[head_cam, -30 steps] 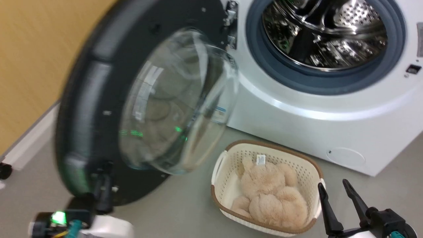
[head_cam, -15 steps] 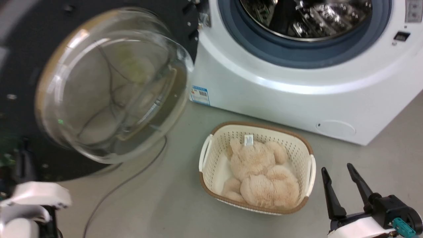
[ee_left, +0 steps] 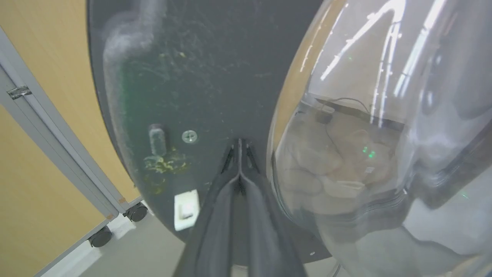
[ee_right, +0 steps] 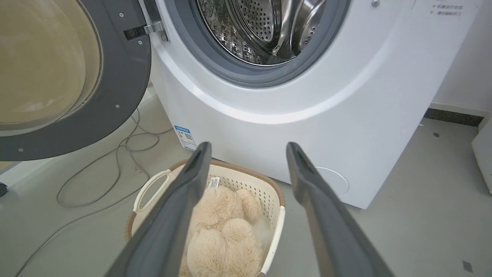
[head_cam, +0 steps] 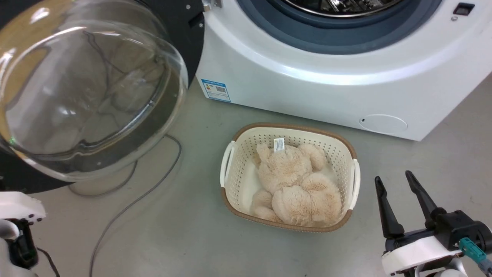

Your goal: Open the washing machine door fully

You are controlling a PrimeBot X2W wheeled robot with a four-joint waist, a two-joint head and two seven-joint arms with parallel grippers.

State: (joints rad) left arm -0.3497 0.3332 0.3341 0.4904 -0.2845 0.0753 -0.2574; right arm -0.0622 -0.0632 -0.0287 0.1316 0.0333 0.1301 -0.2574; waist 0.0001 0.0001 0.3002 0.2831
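- The washing machine door point(head_cam: 84, 88) has swung much wider in the last second and now stands well clear of the washing machine point(head_cam: 326, 88) opening.
- My left gripper point(ee_left: 239, 144) has its jaws closed, tips at the door's inner side.
- My right gripper point(head_cam: 393, 176) hangs idle, jaws open.
- I judge the door nearly fully open.

We see our right gripper point(head_cam: 393, 176) as two long black tapered fingers on a black block, white shell behind, teal plug point(head_cam: 467, 246) alongside — our left forearm point(head_cam: 17, 207) white too, black beneath.
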